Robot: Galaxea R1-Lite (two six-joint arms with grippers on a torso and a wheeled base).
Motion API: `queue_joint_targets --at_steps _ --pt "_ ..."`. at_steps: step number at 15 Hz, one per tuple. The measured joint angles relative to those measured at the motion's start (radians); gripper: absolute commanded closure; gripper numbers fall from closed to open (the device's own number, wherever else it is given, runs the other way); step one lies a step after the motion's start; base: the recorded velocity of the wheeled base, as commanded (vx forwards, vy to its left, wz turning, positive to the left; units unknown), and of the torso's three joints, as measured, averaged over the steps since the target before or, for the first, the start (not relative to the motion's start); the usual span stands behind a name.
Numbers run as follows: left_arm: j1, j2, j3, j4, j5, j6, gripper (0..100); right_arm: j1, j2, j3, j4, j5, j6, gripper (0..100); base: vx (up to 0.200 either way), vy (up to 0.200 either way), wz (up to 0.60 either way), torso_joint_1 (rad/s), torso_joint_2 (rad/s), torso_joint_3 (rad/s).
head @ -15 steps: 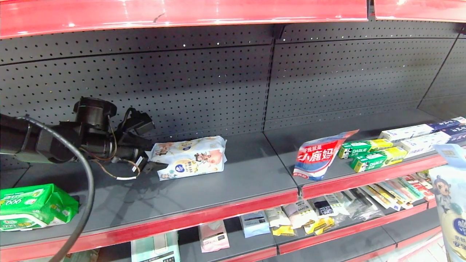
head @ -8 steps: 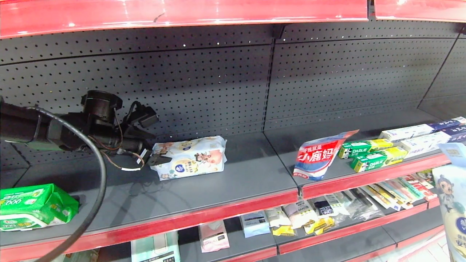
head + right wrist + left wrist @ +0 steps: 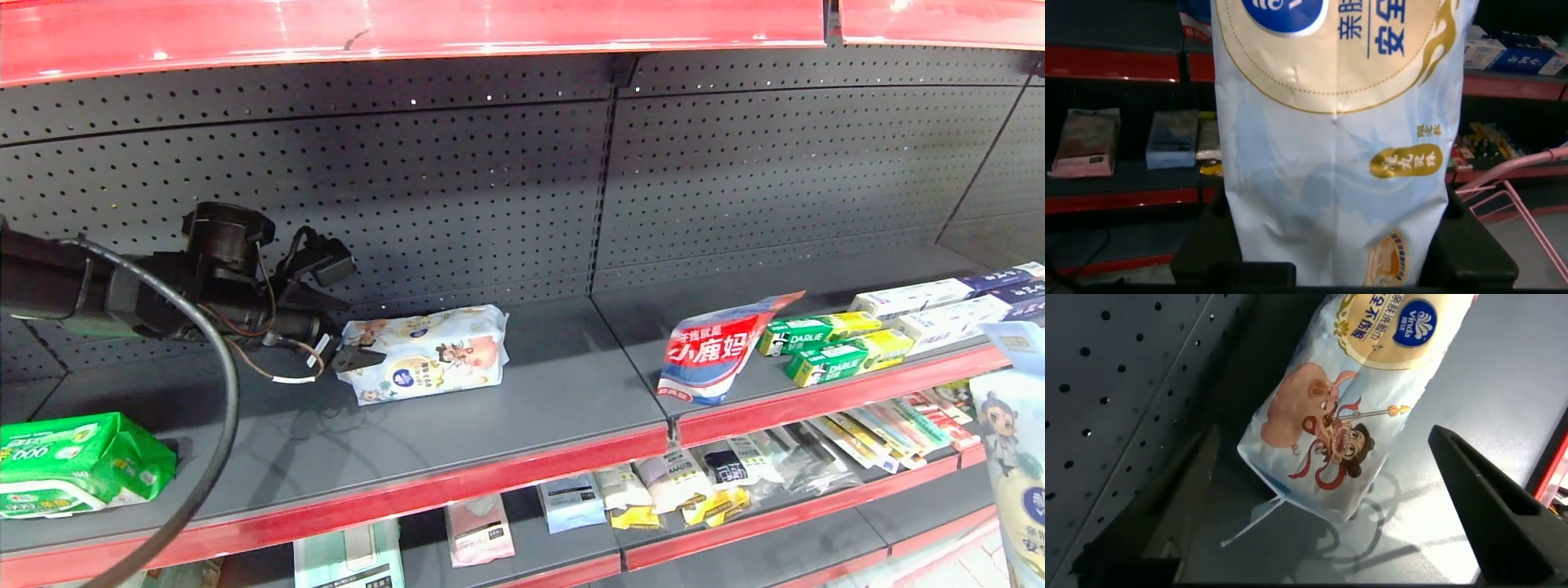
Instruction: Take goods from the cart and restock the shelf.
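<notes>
Left wrist view: the wipes pack [image 3: 1327, 433] lies flat on the grey shelf [image 3: 522, 400], between the wide-spread jaws of my left gripper [image 3: 1324, 437]. My right gripper [image 3: 1335, 237] clamps a pale blue bag [image 3: 1331, 122]. Behind the pack stands a perforated back panel [image 3: 457, 188]; a red edge strip [image 3: 490, 478] fronts the shelf, with toothpaste boxes [image 3: 833, 343] farther right.

You have white characters on the red pouch [image 3: 710, 351] at centre right and white lettering on the green boxes [image 3: 816, 333] beside it. The green pack [image 3: 77, 461] at lower left carries what may be numerals. The white bag [image 3: 1335, 163] shows blue characters on a cream disc.
</notes>
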Motion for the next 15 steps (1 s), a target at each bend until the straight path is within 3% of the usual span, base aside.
queue_joint_targets --at_steps 7,11,15 --pt "-0.001 0.001 -0.019 0.039 0.0 0.008 0 0.0 0.0 0.007 0.0 -0.006 0.0 100 0.0 0.0 0.0 0.0 0.0 0.0" --pt "-0.003 0.048 -0.056 0.04 0.0 0.041 0 0.0 0.0 0.009 0.0 -0.006 0.0 100 0.0 0.0 0.0 0.0 0.0 0.0" --pt "-0.025 0.105 -0.092 0.044 -0.003 0.041 0 0.0 0.0 0.01 0.0 -0.011 -0.002 100 0.0 0.0 0.0 0.0 0.0 0.0"
